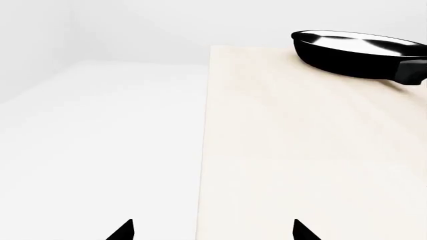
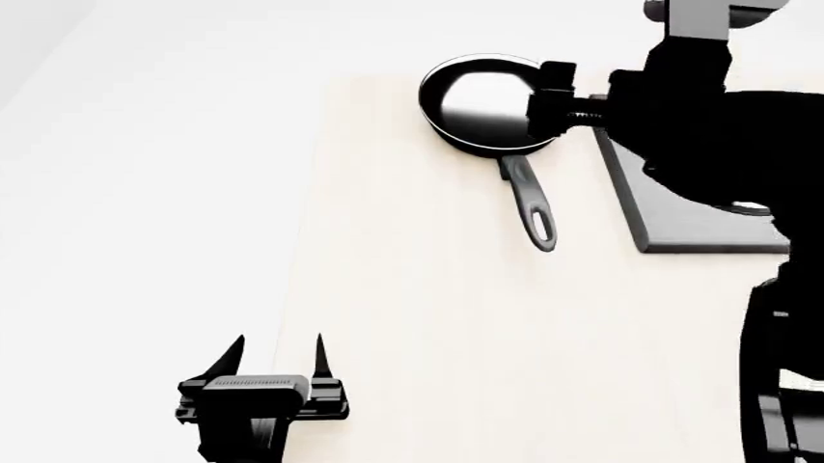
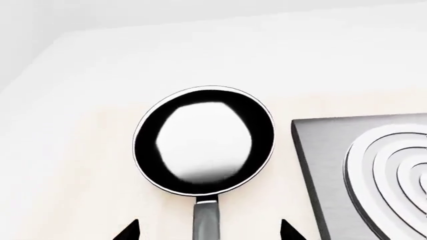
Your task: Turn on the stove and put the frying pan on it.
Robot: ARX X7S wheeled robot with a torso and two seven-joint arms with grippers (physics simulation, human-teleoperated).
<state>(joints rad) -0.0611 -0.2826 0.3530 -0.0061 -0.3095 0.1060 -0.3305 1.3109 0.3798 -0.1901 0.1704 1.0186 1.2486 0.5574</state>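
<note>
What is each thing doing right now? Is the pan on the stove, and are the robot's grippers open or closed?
frying pan: empty, upright on the table, beside the stove, not on it.
stove: flat on the table, nothing on the burner part that shows; knob not visible.
left gripper: open, empty, low over the table's near edge.
right gripper: open, above the pan's handle, not gripping it.

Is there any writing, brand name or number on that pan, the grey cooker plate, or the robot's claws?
None can be read. The frying pan, the stove, the table and both grippers, left gripper and right gripper, show plain surfaces with no text, labels or signs.
</note>
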